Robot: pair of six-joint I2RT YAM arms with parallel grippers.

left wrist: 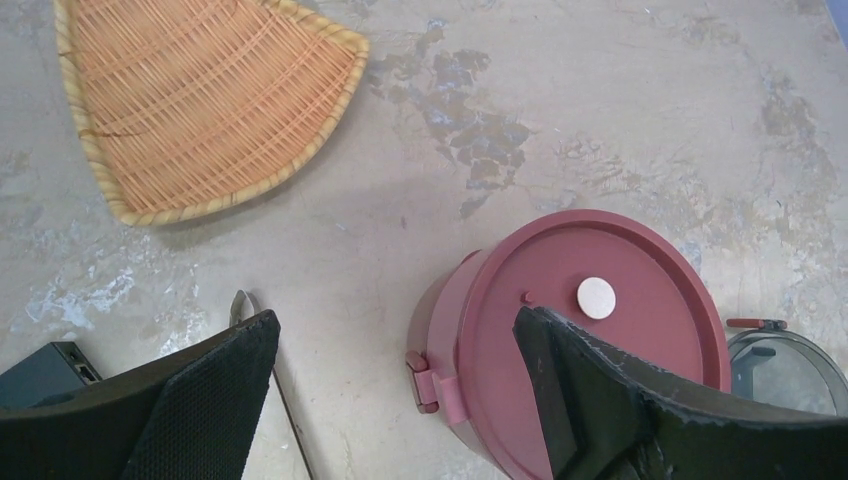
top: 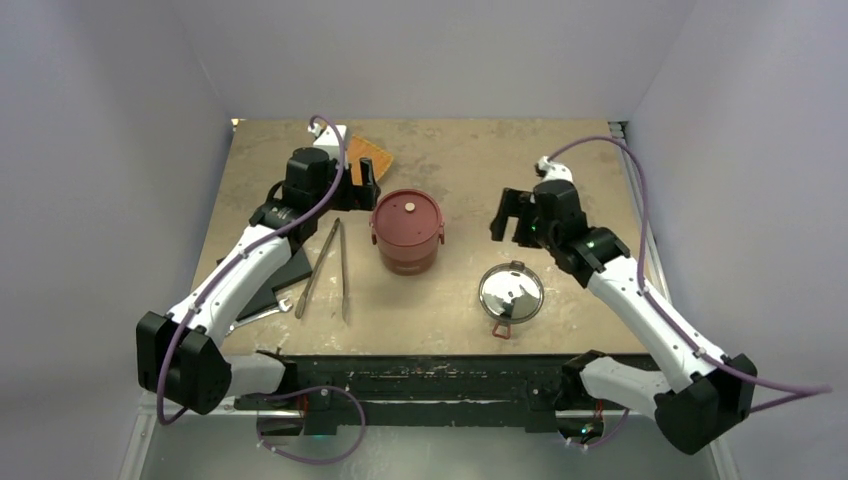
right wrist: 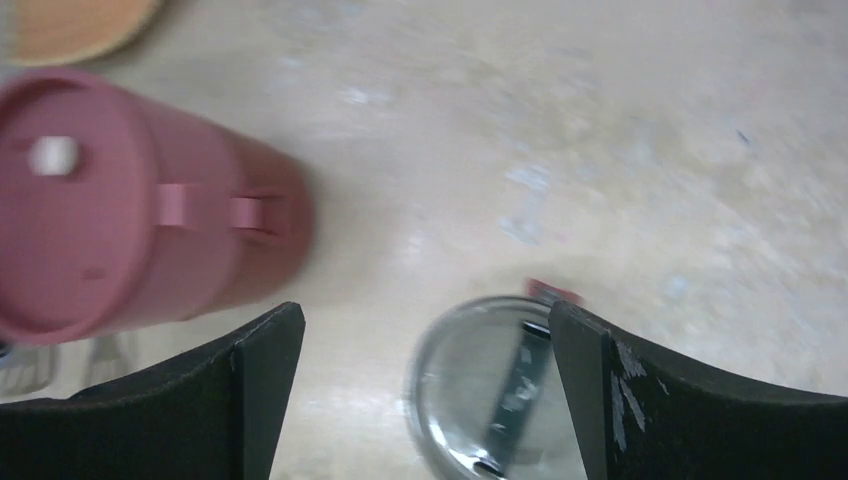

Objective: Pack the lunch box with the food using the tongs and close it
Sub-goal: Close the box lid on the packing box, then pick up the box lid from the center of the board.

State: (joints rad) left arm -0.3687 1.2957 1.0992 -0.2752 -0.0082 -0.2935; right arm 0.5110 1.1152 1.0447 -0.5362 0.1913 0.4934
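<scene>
The lunch box point(top: 407, 232) stands stacked mid-table with a flat dark-red disc lid on top. A flat white round knob sits on that lid; any food is hidden. The smoky clear top lid point(top: 511, 292) rests on the table to the right. The tongs point(top: 330, 268) lie left of the box. My left gripper point(top: 358, 187) hovers open beside the box's far left. My right gripper point(top: 513, 217) hangs open, above and just behind the clear lid point(right wrist: 490, 390). In the left wrist view the box point(left wrist: 600, 340) sits under the right finger of my left gripper point(left wrist: 398, 325).
An orange woven fan-shaped tray point(top: 368, 158) lies at the back left, behind the left gripper. A black flat object point(top: 285, 275) and a short silver wrench point(top: 262, 315) lie under the left arm. Grey walls close in both sides.
</scene>
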